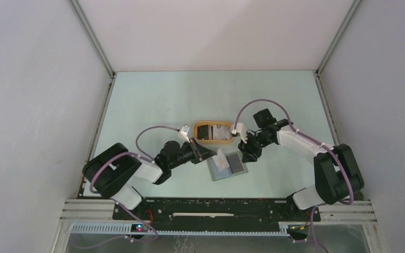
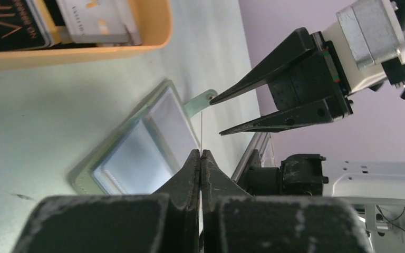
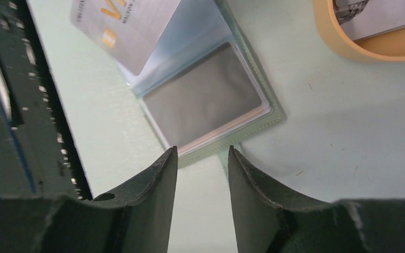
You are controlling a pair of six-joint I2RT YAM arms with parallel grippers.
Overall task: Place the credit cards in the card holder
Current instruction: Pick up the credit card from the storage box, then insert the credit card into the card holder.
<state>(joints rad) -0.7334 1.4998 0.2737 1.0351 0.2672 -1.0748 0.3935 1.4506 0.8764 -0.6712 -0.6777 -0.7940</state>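
Firstly, a pale green bench (image 1: 153, 100) enclosed by plain walls, carrying every item listed. Two white and black arms, the left arm (image 1: 137, 171) and the right arm (image 1: 300, 139), reach in toward the middle from opposite sides. One orange oval tray (image 2: 84, 52) sits beyond the arms' tips and holds a black card (image 1: 204, 132) on its left and a whitish card (image 1: 221, 132) on its right, lying side by side. One grey-green card holder (image 3: 205, 100) lies open and flat on the bench just in front of the tray, between the two arms, its clear sleeves facing up. Its snap tab (image 2: 198, 104) sticks out from the edge nearest the right arm. One whitish credit card with gold lettering (image 3: 124, 26) stands tilted over the left page of the holder, its lower edge at the sleeves. The left fingers (image 2: 190, 174) are pressed fully together on that card, which shows edge-on as a thin line rising from their tips. The right fingers (image 3: 163, 174) stand partly apart with nothing between them, low over the holder's tab edge, with one tip at the snap tab.
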